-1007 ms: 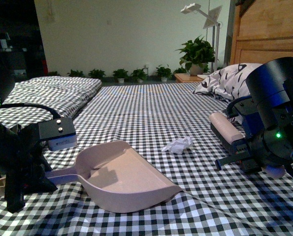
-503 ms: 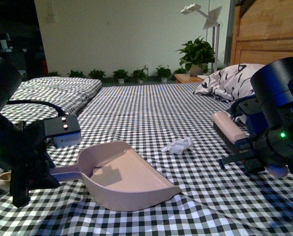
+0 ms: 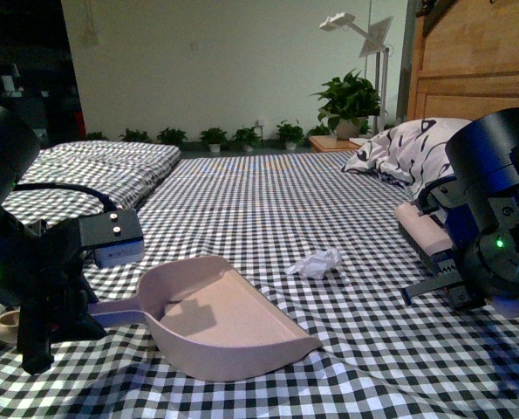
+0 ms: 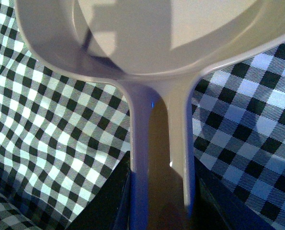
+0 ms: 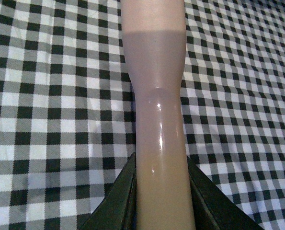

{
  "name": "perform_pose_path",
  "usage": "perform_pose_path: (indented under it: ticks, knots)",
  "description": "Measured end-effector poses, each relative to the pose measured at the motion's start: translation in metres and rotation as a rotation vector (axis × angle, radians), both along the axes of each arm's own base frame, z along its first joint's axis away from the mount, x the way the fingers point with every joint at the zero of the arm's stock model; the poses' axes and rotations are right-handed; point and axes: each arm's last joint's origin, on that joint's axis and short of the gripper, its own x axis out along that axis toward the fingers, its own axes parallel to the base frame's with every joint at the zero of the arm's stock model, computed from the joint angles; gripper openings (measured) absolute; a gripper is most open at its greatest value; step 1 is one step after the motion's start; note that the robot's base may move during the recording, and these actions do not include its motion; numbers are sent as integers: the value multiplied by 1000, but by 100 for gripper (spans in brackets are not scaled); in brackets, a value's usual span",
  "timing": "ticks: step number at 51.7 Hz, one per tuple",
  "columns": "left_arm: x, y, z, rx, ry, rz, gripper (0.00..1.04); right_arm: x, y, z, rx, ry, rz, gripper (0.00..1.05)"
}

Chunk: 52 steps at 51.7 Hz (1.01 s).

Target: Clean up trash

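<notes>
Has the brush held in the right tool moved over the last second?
Yes. The brush has shifted right, away from the paper wad, and now overlaps the pillow.

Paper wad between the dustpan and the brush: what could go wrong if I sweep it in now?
1. The paper wad is light and lies apart from the dustpan, so the brush may flick it past the open edge.
2. The checked sheet is wrinkled by the dustpan lip; the wad could slip under.
3. The left gripper holds only the handle end, so the pan may twist if pushed.
</notes>
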Motion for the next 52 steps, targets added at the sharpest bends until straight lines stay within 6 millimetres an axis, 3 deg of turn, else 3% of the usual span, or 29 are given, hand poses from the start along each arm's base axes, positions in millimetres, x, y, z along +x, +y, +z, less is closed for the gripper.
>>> perform_pose_path:
  ticks: [16, 28, 39, 52]
  knots:
    - [0, 0, 0, 0, 0, 0, 29, 14, 9, -27, -91, 119, 14, 21]
    - [0, 0, 0, 0, 0, 0, 29, 16, 18, -37, -100, 168, 45, 21]
    - [0, 0, 0, 0, 0, 0, 29, 9, 40, -40, -37, 190, 116, 21]
    - [0, 0, 0, 0, 0, 0, 29, -12, 67, -30, 50, 185, 261, 21]
